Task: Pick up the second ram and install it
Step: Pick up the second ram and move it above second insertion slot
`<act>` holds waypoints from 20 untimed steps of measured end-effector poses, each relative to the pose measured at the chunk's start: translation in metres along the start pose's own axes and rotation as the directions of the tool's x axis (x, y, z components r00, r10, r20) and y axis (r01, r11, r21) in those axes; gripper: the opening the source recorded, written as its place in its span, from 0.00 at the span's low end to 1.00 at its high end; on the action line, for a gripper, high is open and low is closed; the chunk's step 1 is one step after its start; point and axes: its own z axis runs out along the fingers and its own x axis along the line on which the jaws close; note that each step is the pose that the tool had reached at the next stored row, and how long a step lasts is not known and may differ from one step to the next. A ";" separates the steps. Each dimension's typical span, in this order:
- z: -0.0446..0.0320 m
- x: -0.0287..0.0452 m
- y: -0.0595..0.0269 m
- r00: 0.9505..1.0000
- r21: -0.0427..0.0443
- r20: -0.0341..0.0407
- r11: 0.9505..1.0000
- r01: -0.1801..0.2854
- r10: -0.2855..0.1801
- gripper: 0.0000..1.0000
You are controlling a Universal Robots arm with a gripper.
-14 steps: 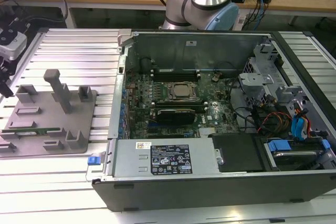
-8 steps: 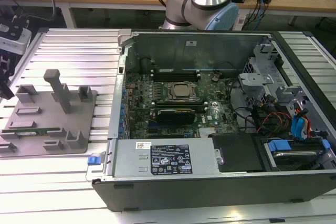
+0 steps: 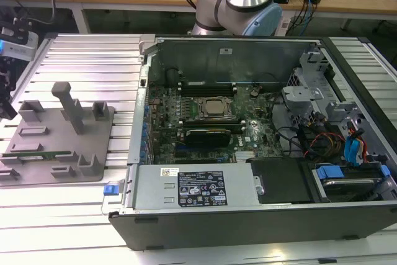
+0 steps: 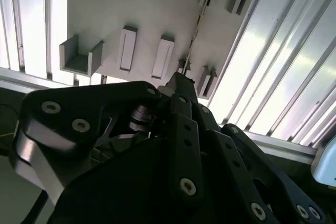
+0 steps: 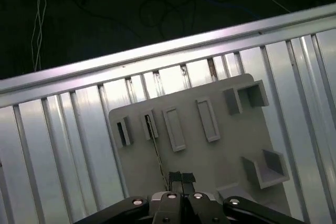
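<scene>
The second ram [image 3: 36, 152] is a thin green stick standing on its long edge in slots of the grey fixture plate [image 3: 93, 172], on the exterior view's left. Both wrist views show it edge-on as a thin line [image 5: 156, 150] [image 4: 195, 30] running across the plate. My gripper [image 3: 7, 108] hangs at the exterior view's far left edge, above and apart from the plate's outer side. Its black fingertips [image 5: 175, 177] sit close together with nothing between them, and they line up with the near end of the stick [image 4: 180, 80].
An open computer case [image 3: 260, 215] lies on the ribbed aluminium table [image 3: 93, 60], with its motherboard [image 3: 205, 122], black memory slots [image 3: 208, 86] and a black card [image 3: 214, 134] exposed. Grey blocks and a tall post [image 3: 71, 107] rise from the fixture plate.
</scene>
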 end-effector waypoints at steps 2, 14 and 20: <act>0.0001 0.0000 0.0000 1.000 0.000 0.000 1.000 0.000 0.000 0.08; 0.0168 0.0052 -0.0020 0.995 0.003 -0.003 0.995 0.097 -0.097 0.08; 0.0300 0.0089 -0.0033 0.987 0.002 -0.005 0.987 0.161 -0.161 0.08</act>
